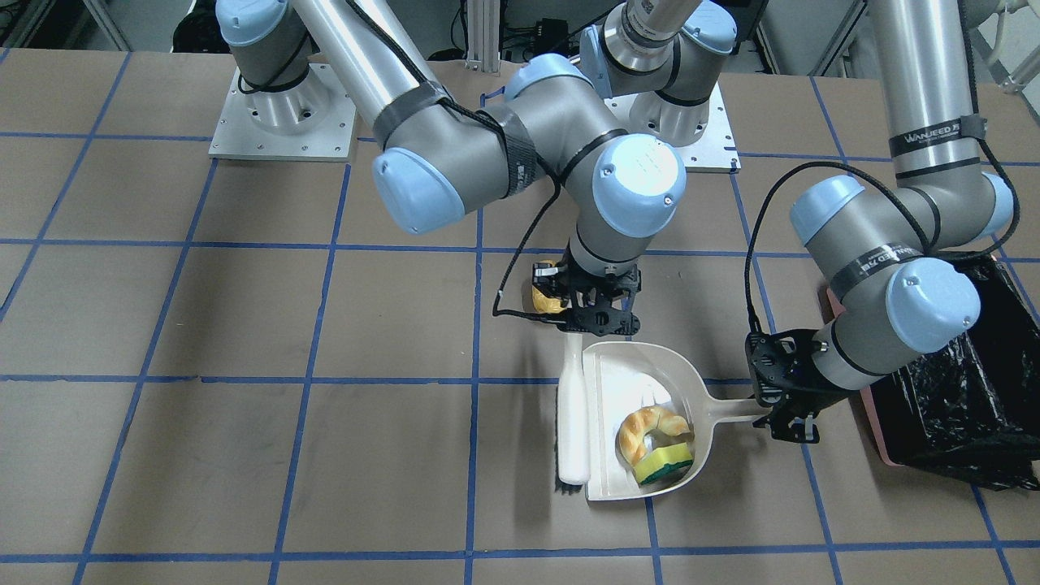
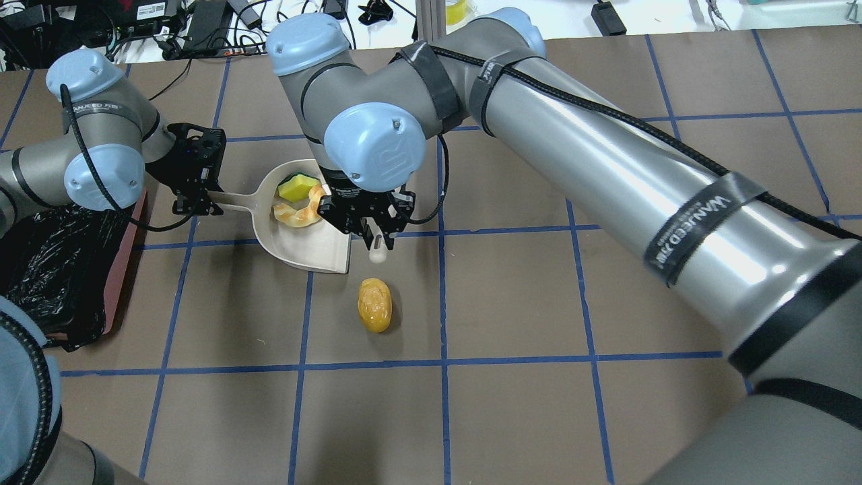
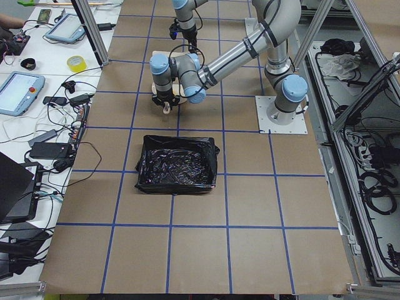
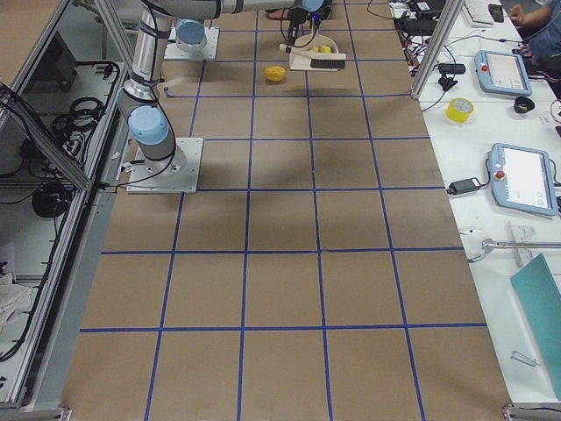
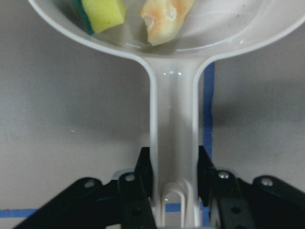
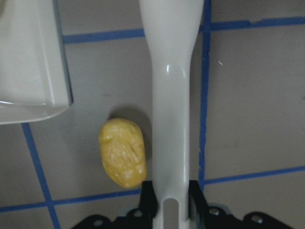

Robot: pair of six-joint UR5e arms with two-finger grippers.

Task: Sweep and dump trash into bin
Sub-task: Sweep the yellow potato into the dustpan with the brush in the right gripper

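A cream dustpan (image 1: 609,382) lies on the table and holds the golden croissant (image 1: 650,429) and the yellow-green sponge wedge (image 1: 665,465). My left gripper (image 1: 776,413) is shut on the dustpan's handle (image 5: 174,119). My right gripper (image 2: 370,228) is shut on the handle of a white brush (image 1: 573,422), which lies along the pan's open mouth. The potato-shaped lump (image 2: 374,304) sits on the table outside the pan, beside the brush handle (image 6: 171,95) and near my right gripper. The pink bin (image 2: 124,263) with its black bag (image 1: 959,382) stands next to my left arm.
The table is brown board with a blue tape grid. Both arm bases (image 1: 284,114) stand at the robot's edge. In the side views, tablets, a tape roll (image 3: 76,63) and cables lie on the operators' bench beyond the table.
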